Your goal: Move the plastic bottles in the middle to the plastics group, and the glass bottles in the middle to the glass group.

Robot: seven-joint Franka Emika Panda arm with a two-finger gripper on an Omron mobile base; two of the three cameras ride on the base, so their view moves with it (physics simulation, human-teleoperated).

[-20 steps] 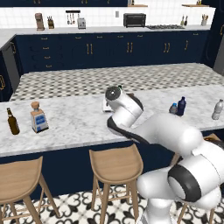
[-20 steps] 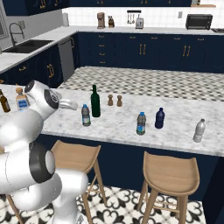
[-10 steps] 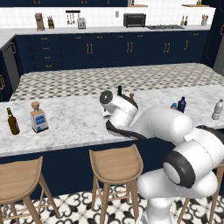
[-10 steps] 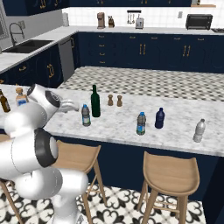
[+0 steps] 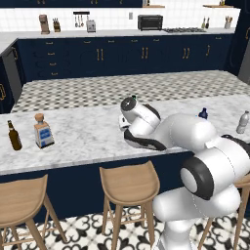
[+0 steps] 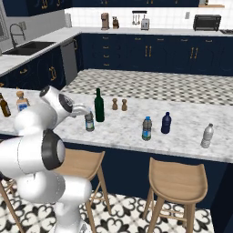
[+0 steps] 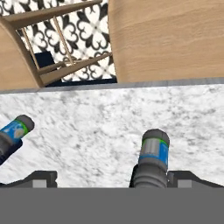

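While the arm folds low over the marble tabletop [image 5: 78, 136] in the left base view, its bulk hides the claw and the middle bottles; a dark-blue bottle [image 5: 203, 114] and a pale clear one [image 5: 242, 122] stand at the right, and a brown beer bottle [image 5: 14, 135] and a square clear bottle [image 5: 43, 131] at the left.

From the right base view, the claw [image 6: 84, 110] hangs just above a small water bottle [image 6: 89, 122], with the tall green wine bottle [image 6: 98, 105] just beside it; a second water bottle [image 6: 146, 129] stands well apart, near the dark-blue one.

Seen from the hand, the jaws stand wide, one dark fingertip [image 7: 40, 178] at each side, and the near bottle rises between them (right of centre), clear with a blue label banded green. Any label writing is probably too blurred to read.
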